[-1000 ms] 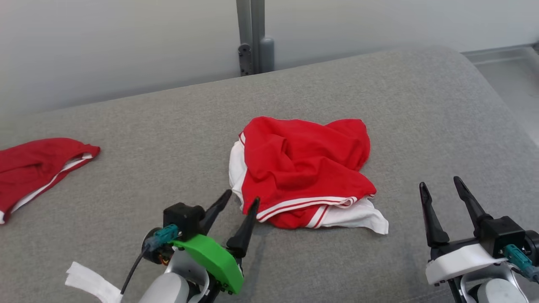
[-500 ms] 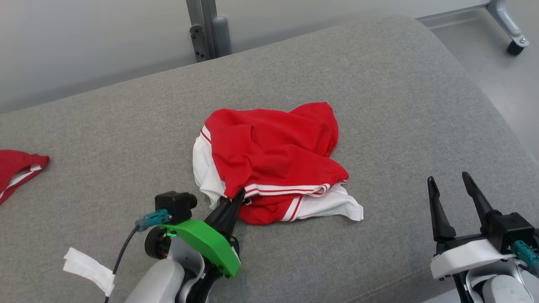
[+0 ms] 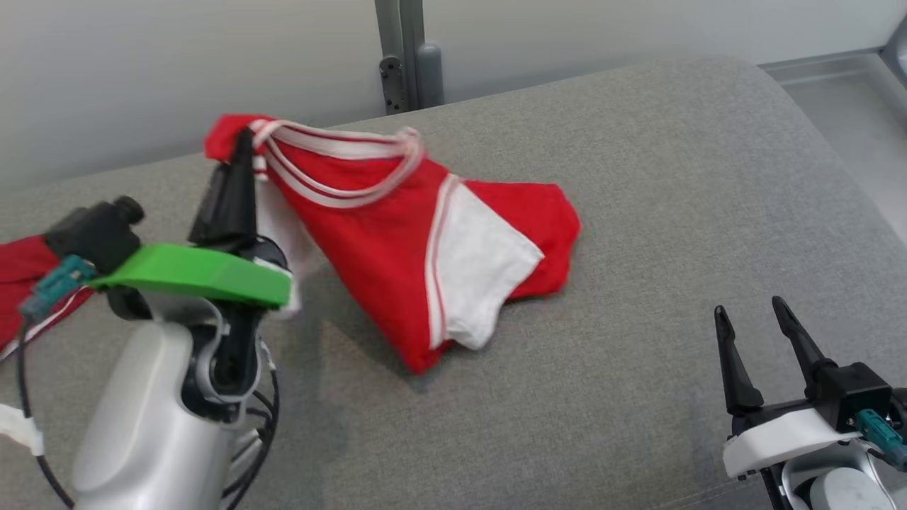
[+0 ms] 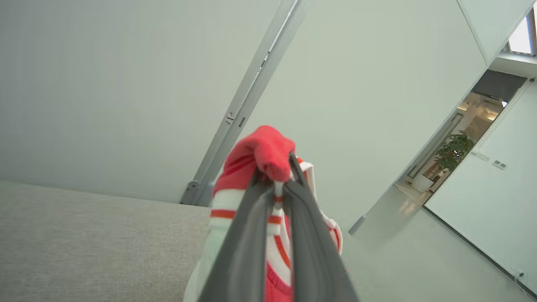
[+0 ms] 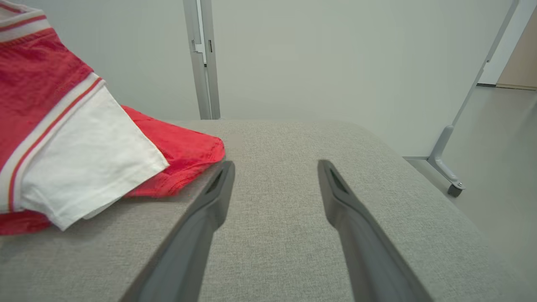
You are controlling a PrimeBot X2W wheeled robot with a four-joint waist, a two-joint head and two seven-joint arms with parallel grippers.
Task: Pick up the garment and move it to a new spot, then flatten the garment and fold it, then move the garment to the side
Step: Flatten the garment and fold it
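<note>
Left gripper point(image 3: 244, 145) pinching the striped edge of the red-and-white knit garment point(image 3: 397, 234), held up over the grey fabric cushion point(image 3: 638, 177), tail hanging down; right gripper point(image 3: 747, 312) spread, empty, well apart.

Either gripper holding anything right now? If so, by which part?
The left gripper is shut on the red-and-white garment, pinching it at the red-and-white striped trim band. The right gripper is open and holds nothing.

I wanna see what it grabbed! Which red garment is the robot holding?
The red-and-white T-shirt pinched by the left gripper; the other red garment lies untouched.
</note>
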